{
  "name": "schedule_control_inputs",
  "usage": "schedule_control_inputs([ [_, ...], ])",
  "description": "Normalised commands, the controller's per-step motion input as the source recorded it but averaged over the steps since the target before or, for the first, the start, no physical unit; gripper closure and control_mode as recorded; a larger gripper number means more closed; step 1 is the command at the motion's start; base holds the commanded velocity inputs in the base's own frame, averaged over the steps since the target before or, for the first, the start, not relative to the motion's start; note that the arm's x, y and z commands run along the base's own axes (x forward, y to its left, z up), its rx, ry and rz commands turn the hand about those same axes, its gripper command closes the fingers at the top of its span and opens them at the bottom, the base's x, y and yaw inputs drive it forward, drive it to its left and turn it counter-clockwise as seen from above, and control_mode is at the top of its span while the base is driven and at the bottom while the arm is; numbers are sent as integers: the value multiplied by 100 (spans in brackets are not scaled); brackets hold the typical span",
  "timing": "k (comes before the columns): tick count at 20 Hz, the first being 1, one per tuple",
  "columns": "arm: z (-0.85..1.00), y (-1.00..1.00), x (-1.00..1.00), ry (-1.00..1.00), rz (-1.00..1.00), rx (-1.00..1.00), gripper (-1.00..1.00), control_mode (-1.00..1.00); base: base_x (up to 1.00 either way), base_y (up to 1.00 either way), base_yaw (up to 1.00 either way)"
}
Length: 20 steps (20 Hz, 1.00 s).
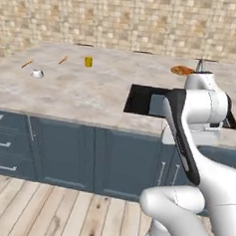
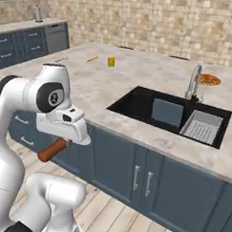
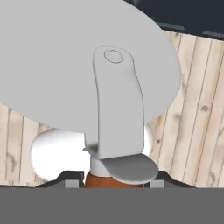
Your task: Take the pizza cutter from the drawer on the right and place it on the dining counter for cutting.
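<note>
The pizza cutter is being held by its reddish-brown handle in the partly closed gripper, at the lower left of the right base view, below the dining counter, apparently being carried for placing there

Nothing readable here

No text, labels, brand marks, numbers or signs can be made out on anything in these shots apart from a round logo on the robot arm's joint, honestly.
</note>
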Motion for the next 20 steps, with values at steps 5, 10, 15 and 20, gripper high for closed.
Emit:
schedule_control_inputs([
  [5,0,0,0,0,0,0,100,100,0,0,100],
  [10,0,0,0,0,0,0,100,100,46,-13,90],
  [15,0,0,0,0,0,0,100,100,83,-70,63],
  [20,0,0,0,0,0,0,100,100,97,-56,48],
])
